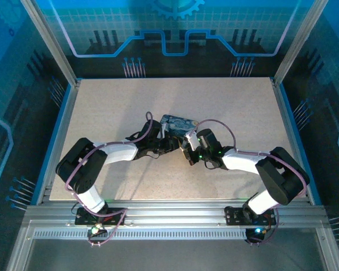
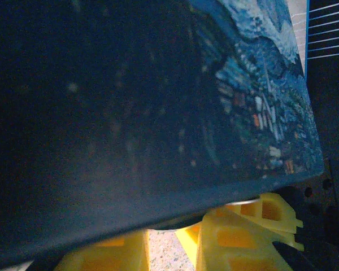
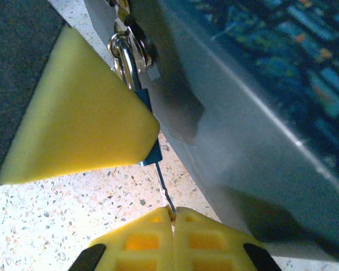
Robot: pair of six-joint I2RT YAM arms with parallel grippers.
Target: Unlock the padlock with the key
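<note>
Padlock (image 3: 124,56): silvery shackle hooked through the hasp on the side of the blue painted tin (image 3: 282,73), mid-table in the top view. The lock body is hidden behind a big yellow finger (image 3: 73,113), probably the left gripper's. A small blue piece pokes out under that finger; can't tell if it belongs to the lock or the key.

Key (image 3: 163,186): thin dark shaft running from that blue piece down to the right gripper (image 3: 172,217). The tips are pressed together on the key's lower end, just above the speckled table (image 3: 73,214).

Left gripper (image 2: 164,248): yellow fingers sit under the tin's edge with a gap of table between them. Can't tell whether they clamp the lock, the tin or nothing.

Step, as I judge it: insertion/turn stage. The key is lined up at the lock's bottom end, but whether it is seated in the keyway is hidden.

The next move calls for pushing the key fully in along its shaft. Then the right wrist has to roll to turn it while the lock is kept from swinging on the hasp. The grip on the key is thin and could slip or bend.

Writing: none legible, no brand. The tin shows only a swirling night-sky town painting.
</note>
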